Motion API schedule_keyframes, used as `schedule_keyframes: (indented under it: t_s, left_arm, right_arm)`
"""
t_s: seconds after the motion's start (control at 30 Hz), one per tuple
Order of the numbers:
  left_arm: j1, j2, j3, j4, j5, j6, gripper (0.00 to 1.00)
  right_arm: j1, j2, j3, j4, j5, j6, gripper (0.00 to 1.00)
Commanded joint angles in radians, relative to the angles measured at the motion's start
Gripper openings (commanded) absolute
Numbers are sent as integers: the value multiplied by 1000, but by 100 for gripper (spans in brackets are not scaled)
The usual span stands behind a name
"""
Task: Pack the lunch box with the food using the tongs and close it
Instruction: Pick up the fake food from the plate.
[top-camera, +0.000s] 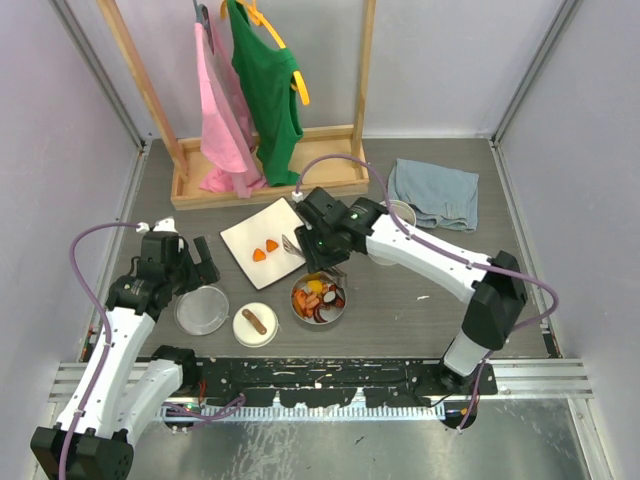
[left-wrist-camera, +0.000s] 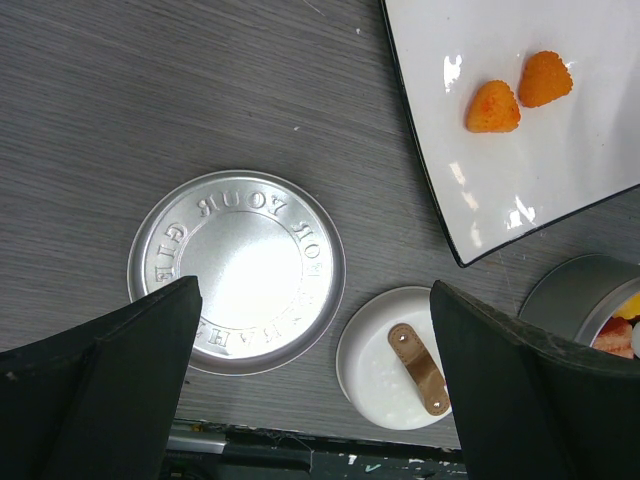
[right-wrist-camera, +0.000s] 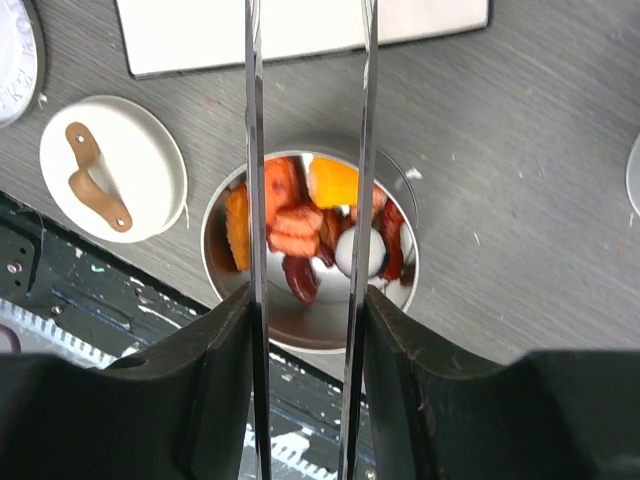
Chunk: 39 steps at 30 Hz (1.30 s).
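Lunch box tin, filled with mixed food, stands near the front middle of the table.
My right gripper is clamped on the tongs, whose two arms run apart over the tin toward the white plate with its two orange pieces. To the left lies the flat disc lid, embossed "FOR YOUR GIF…", the rest of it hidden. My left gripper hovers above the lid, jaws wide apart.

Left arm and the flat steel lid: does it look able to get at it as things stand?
Probably yes. The left gripper is open and hangs close above the lid, which lies flat and bare, with nothing on it and nothing between it and the fingers.
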<state>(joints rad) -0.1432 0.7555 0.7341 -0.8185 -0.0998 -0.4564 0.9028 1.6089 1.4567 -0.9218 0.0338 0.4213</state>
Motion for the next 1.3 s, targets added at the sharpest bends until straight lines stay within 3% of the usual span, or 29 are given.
schedule_keyframes:
  t_s: [0.0,0.43,1.27]
  left_arm:
    - [3,-11,4,44,5,4,98]
    - [4,-13,2,45,5,5,98]
    - [4,-8,2,46,8,5,98]
  right_arm:
    - [32,74,132,8,33,-51,48]
    - [101,342,395,-94,161,-118,48]
    - [101,438,433,-82,164,-141,50]
